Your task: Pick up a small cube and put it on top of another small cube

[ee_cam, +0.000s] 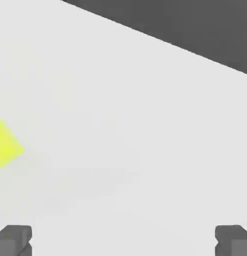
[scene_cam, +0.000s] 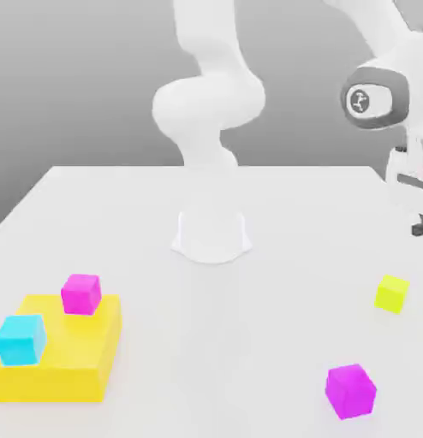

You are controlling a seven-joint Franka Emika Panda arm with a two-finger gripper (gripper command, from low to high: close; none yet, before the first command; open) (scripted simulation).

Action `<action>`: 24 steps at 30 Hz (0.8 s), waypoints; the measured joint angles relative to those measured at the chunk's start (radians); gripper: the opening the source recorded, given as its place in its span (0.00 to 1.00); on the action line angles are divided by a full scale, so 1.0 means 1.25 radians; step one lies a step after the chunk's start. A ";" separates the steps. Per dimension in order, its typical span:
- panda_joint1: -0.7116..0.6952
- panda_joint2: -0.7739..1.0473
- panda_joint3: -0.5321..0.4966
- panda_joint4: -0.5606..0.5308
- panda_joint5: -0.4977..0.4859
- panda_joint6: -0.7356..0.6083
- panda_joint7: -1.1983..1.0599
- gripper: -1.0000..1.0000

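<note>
End effector [ee_cam: 123,242] open to full width, nothing between the fingers; two dark fingertips [ee_cam: 14,239] visible at the lower corners of the hand view, well apart, above bare white surface [ee_cam: 125,125]. Arm hand seen at the right edge of the exterior view, raised above the surface. Lime cube [scene_cam: 392,292] resting on the surface at centre right of the exterior frame, below the raised hand, apart from every other object; a corner of the same cube visible at the left edge of the hand view. Magenta cube [scene_cam: 350,391] resting on the surface at lower right of the exterior frame, near the lime cube but not touching. Second magenta cube [scene_cam: 81,293] seated on the flat yellow block [scene_cam: 74,359] at lower left, toward the block's far edge. Cyan cube [scene_cam: 20,339] also seated on the yellow block, nearer the left edge of the frame, apart from the second magenta cube. Robot base [scene_cam: 211,235] mounted at centre of the surface.
</note>
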 joint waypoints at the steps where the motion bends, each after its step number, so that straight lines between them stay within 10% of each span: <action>1: 0.020 0.020 0.007 -0.010 -0.009 0.012 -0.027 0.50; 11: 0.114 0.267 -0.023 -0.028 -0.159 0.187 -0.088 0.50; 12: 0.123 0.293 -0.033 -0.023 -0.164 0.208 -0.083 0.00; 24: 0.104 0.173 -0.002 -0.046 -0.113 0.111 -0.123 0.00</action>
